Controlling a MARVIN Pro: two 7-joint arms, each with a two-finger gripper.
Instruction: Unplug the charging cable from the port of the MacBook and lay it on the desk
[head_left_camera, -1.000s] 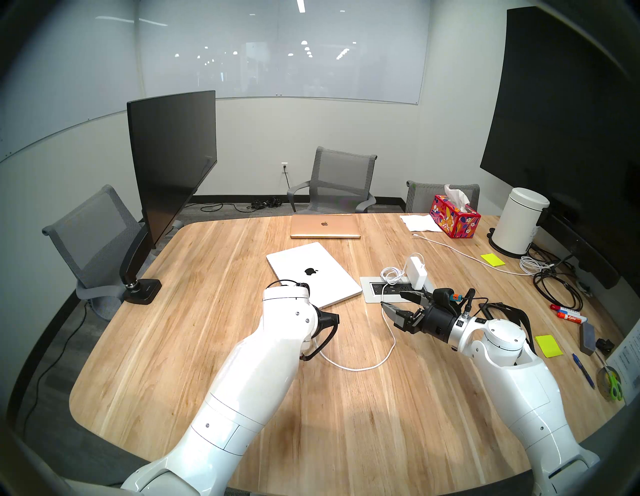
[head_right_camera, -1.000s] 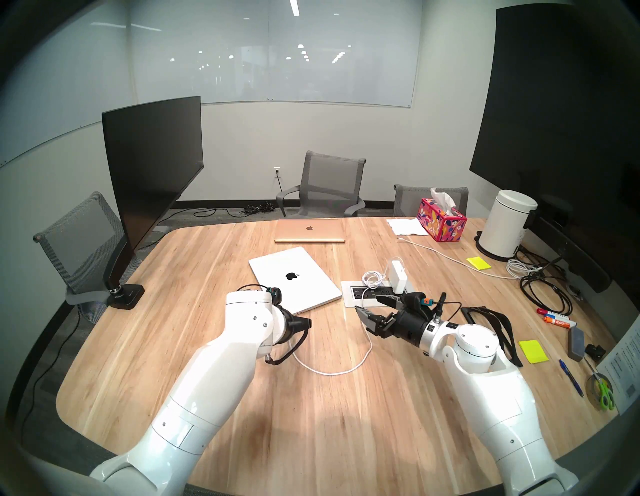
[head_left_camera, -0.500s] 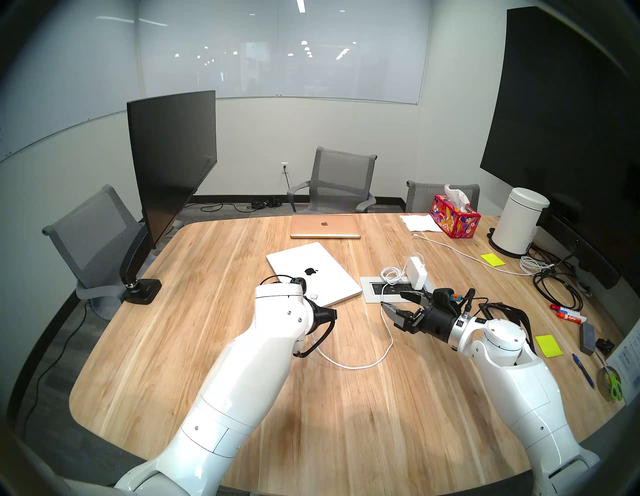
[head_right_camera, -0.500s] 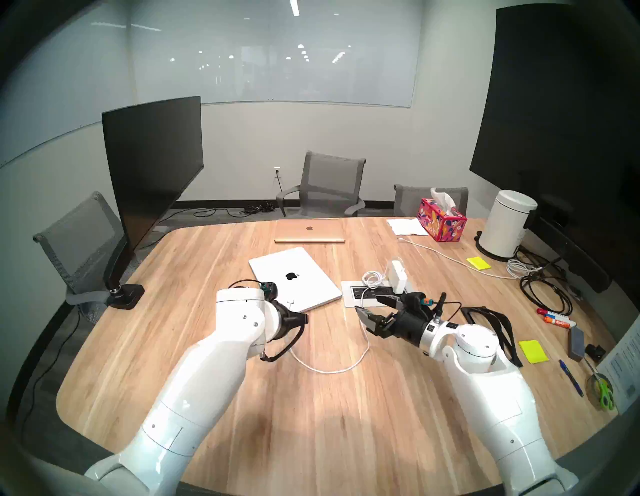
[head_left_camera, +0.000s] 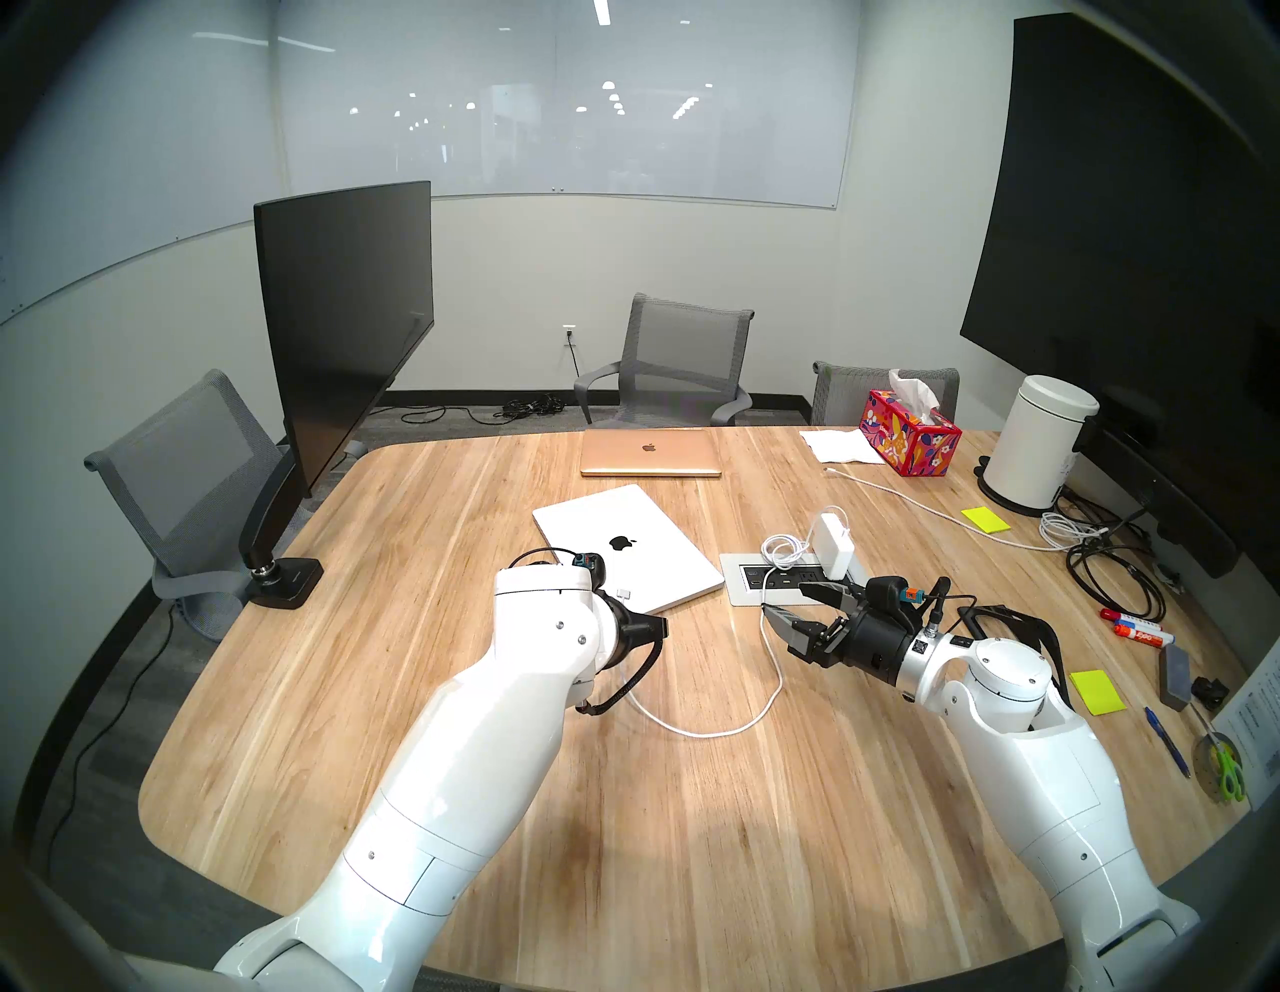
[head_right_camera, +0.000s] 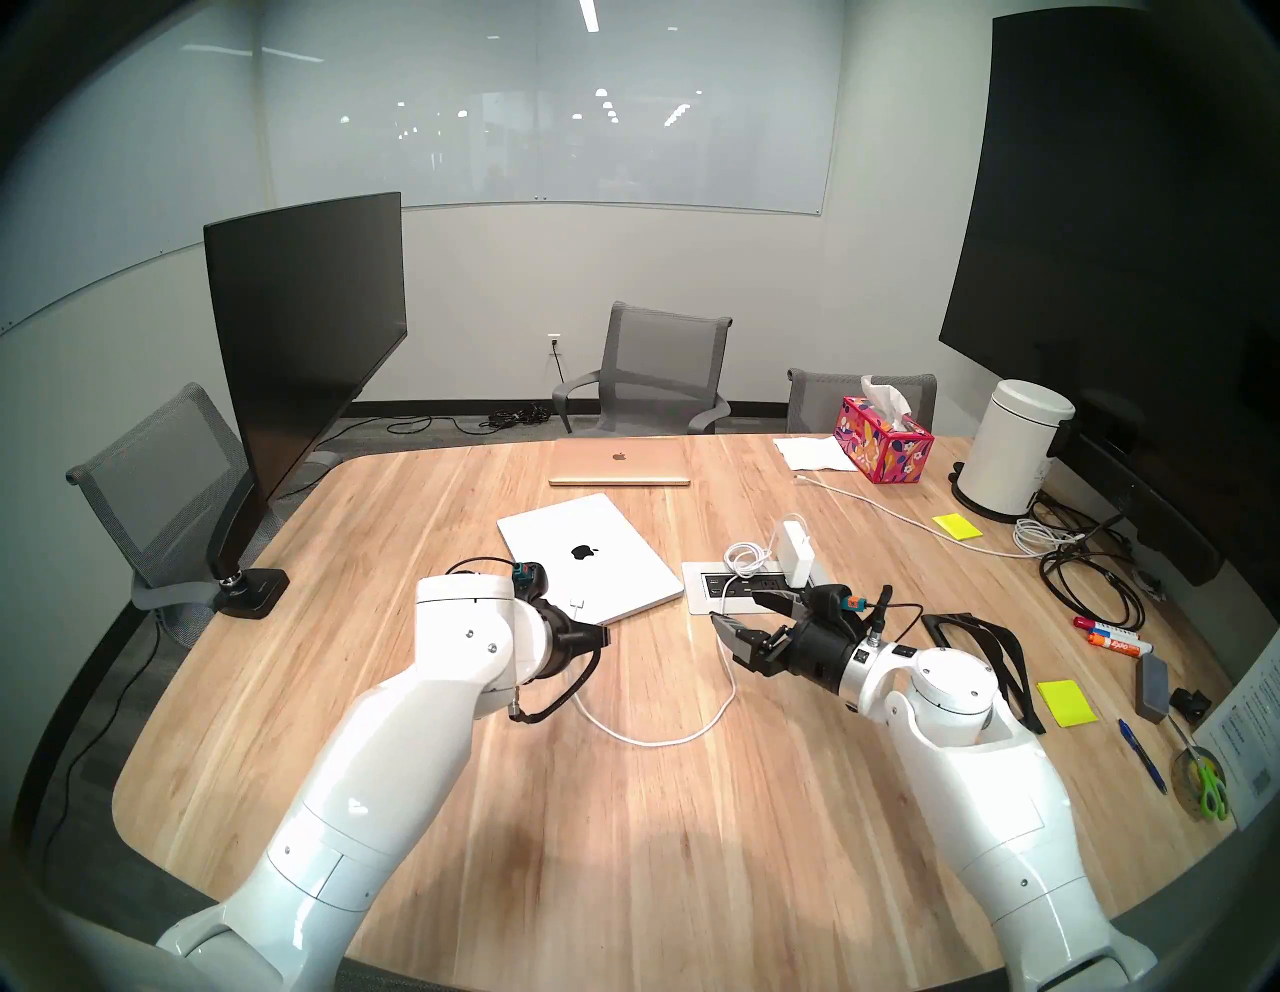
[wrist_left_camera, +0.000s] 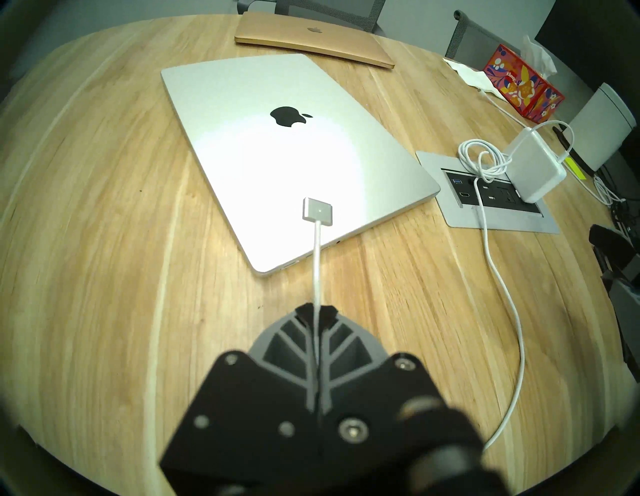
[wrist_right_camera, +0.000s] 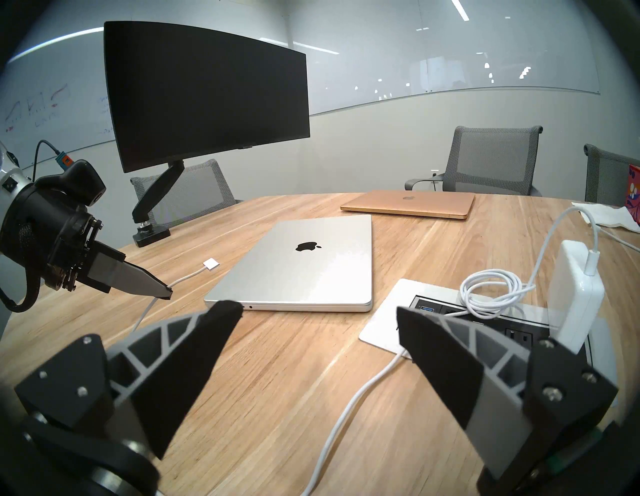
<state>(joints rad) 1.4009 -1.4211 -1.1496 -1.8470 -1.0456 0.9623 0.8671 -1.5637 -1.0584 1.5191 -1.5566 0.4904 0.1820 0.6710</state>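
Charging cable (wrist_left_camera: 316, 256) unplugged, pinched by left gripper (wrist_left_camera: 317, 310); MacBook (wrist_left_camera: 277, 156) w/ black apple logo.

I am counting two laptops lying closed on the tabletop (head_left_camera: 388, 693): one silver MacBook (head_left_camera: 627, 547) and one rose-gold laptop (head_left_camera: 650, 452). I am seeing two white cords: one charging cable (head_left_camera: 713, 731) running to one power brick (head_left_camera: 833, 545), and one other white cord (head_left_camera: 921, 509). One outlet panel (head_left_camera: 735, 578) is sitting in the wood. I am counting three mesh chairs (head_left_camera: 682, 360), two dark screens, one being the monitor (head_left_camera: 343, 325) on an arm, one tissue box (head_left_camera: 909, 433), one white canister (head_left_camera: 1035, 450), two yellow sticky pads (head_left_camera: 1098, 691), three markers (head_left_camera: 1136, 630), one blue pen (head_left_camera: 1167, 741), one pair of green scissors (head_left_camera: 1229, 772) and one eraser (head_left_camera: 1174, 675). I am carrying two pincers, left pincer (wrist_left_camera: 317, 311) and right pincer (head_left_camera: 786, 603).
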